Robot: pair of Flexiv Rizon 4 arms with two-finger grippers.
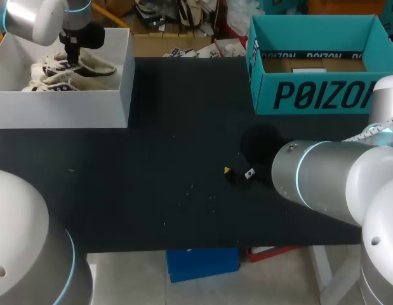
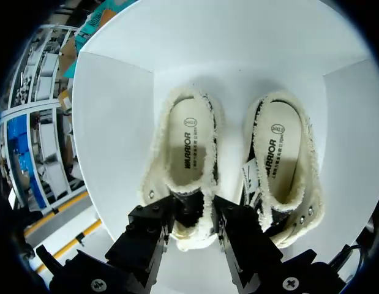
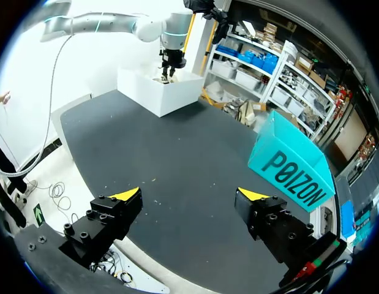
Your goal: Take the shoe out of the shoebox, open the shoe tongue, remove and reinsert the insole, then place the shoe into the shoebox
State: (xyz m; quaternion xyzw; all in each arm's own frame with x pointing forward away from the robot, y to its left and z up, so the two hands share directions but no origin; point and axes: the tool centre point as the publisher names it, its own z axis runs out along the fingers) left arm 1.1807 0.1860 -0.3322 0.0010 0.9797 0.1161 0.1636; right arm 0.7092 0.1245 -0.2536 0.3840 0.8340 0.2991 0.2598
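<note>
Your left gripper [image 2: 194, 215] is down inside the white box [image 1: 63, 108], at 10 o'clock on the table [image 1: 152, 165]. Its fingers are drawn close together and pinch the shoe [image 2: 189, 153] at its front, by the tongue and eyelets. Your right gripper [image 3: 189, 196] hangs wide open and empty over the table at about 4 o'clock, well apart from the teal box [image 1: 310, 95] at 1 o'clock. Watch that hold, because it sits on soft, frayed upper far from the heel. On the lift the heel will likely sag, so the shoe could swing, slip out or peel free by the tongue alone. The second shoe [image 2: 281, 159] lies just beside it, parallel, and could be dragged or nudged. A tilted shoe could also catch the box wall and shift the light box. The shoe lies flat, opening up, with its long axis running 9 to 3 in the head view. Its heel points away from the gripper, and its toe seems to be toward 9.
</note>
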